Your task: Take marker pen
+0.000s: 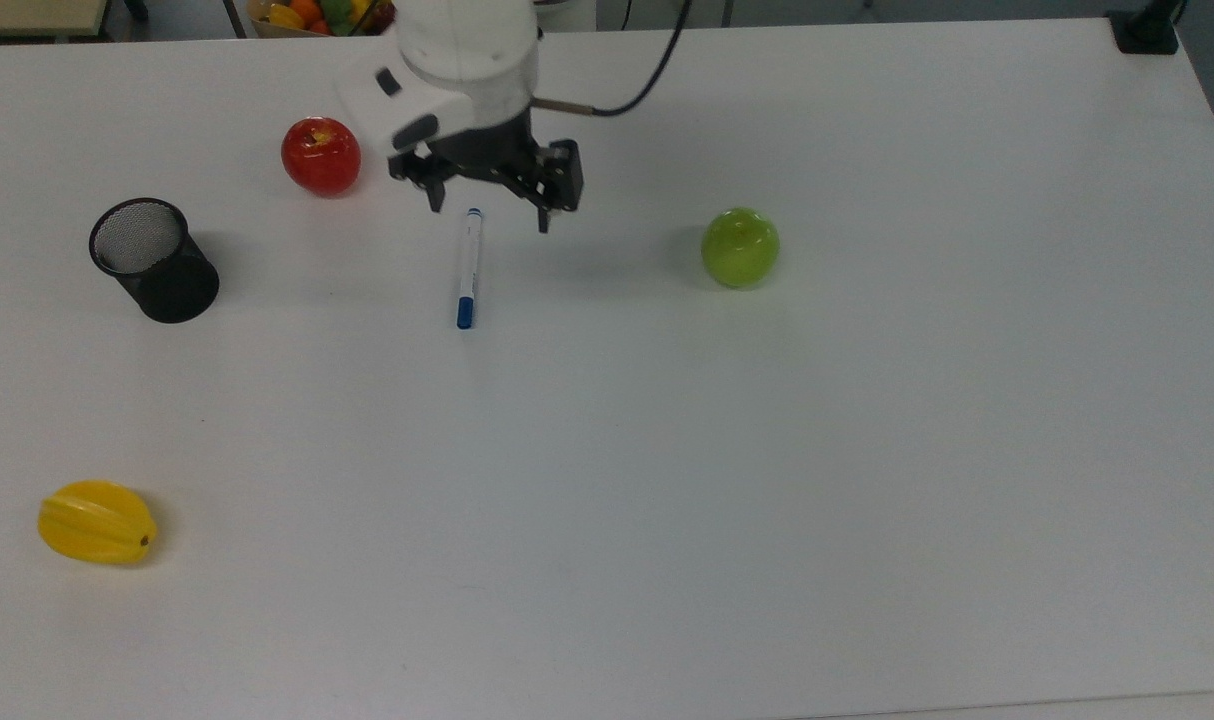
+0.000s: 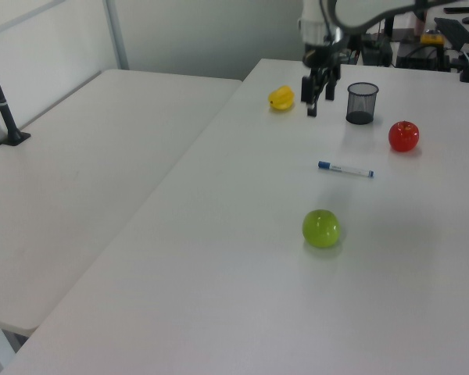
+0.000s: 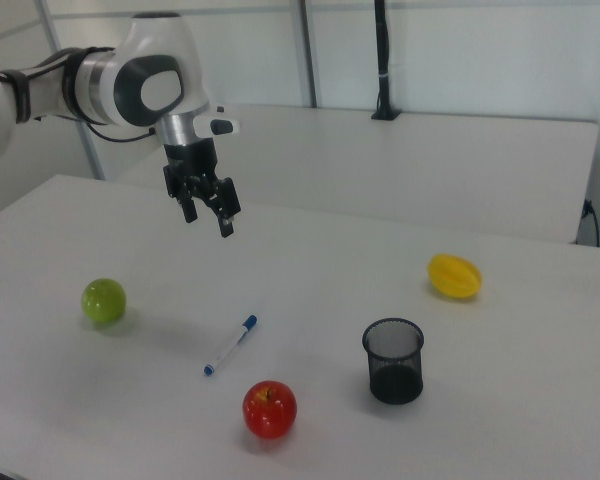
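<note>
The marker pen (image 1: 468, 268) lay flat on the table (image 1: 867, 450), between the red apple (image 1: 321, 155) and the green apple (image 1: 740, 246). The gripper (image 1: 487, 205) hung above it, fingers spread and empty; descent and grasp remained.

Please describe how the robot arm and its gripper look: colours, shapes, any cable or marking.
The arm is glossy white with rounded links and dark grey joint sections. Its wrist ends in a white block with small dark oval marks. The gripper is black, with two thin fingers. A black cable runs from the wrist.
</note>
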Action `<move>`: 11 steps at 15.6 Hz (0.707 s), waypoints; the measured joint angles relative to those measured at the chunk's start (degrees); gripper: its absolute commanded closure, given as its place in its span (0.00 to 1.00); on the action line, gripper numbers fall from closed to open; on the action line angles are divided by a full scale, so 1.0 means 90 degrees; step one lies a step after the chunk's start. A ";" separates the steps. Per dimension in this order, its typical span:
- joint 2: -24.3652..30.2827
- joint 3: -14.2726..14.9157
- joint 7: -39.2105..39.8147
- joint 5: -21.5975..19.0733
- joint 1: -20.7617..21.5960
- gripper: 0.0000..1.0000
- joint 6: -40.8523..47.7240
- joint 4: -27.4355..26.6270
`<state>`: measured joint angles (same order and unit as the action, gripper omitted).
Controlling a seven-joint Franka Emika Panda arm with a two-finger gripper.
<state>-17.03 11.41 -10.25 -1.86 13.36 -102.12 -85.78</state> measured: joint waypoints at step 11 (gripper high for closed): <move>0.1034 0.0011 0.0028 0.0001 -0.1052 0.00 0.0921 -0.0008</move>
<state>-7.73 11.51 -10.00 -1.86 3.89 -93.84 -85.85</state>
